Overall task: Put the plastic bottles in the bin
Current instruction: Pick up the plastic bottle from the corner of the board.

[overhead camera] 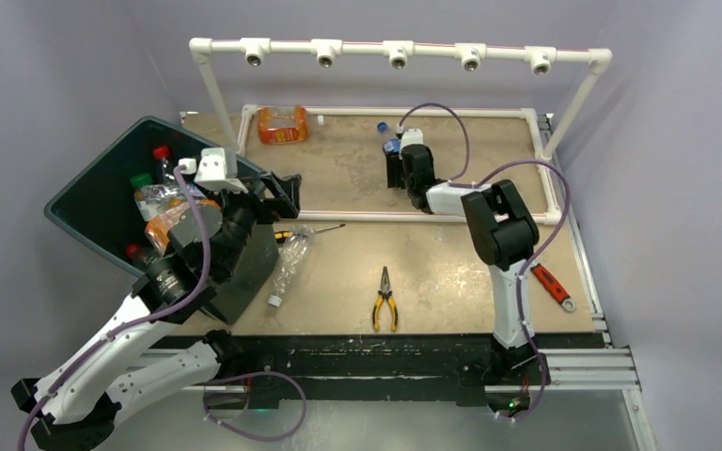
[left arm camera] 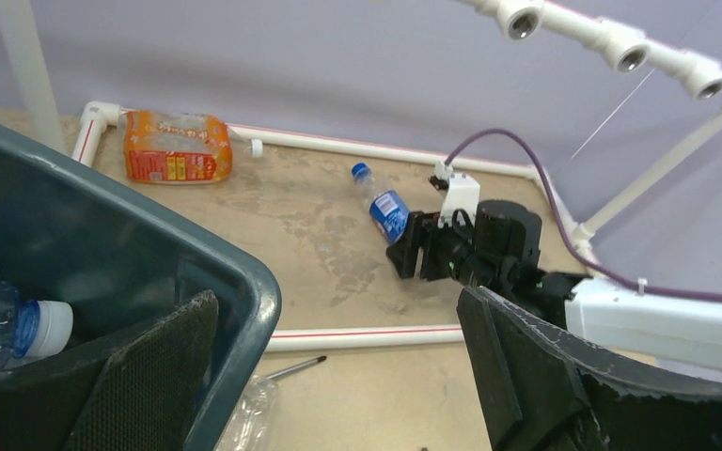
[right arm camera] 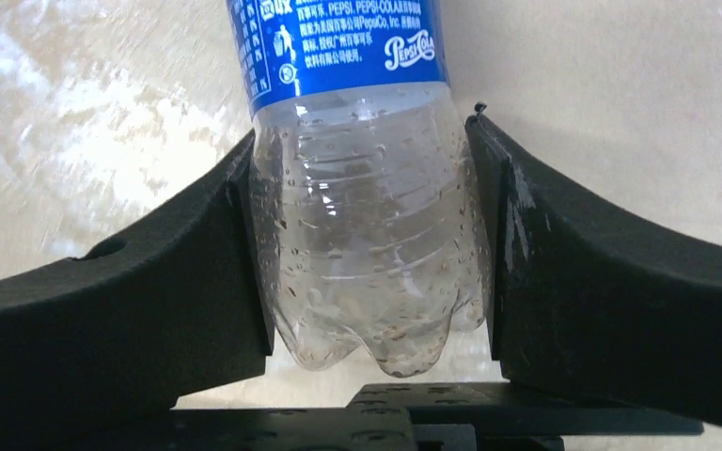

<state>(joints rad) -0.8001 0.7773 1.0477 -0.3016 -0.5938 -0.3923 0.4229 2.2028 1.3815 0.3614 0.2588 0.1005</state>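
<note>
Gripping clear blue-labelled plastic bottle (right arm camera: pixel 357 216) by the base with right gripper (right arm camera: pixel 362 132), long axis toward twelve o'clock; left gripper (left arm camera: pixel 337 299) gaping, farther off.

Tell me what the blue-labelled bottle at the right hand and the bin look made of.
The blue-labelled bottle: thin clear plastic, glossy; see-through ribbed wall with droplets inside. The bin: dark teal, likely rigid moulded plastic, with a smooth, faintly shiny rounded rim.

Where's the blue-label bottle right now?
The blue-label bottle lies on the far half of the table, right of centre in the top view, inside the white pipe frame. Its base sits between the fingers of the right gripper.
</note>
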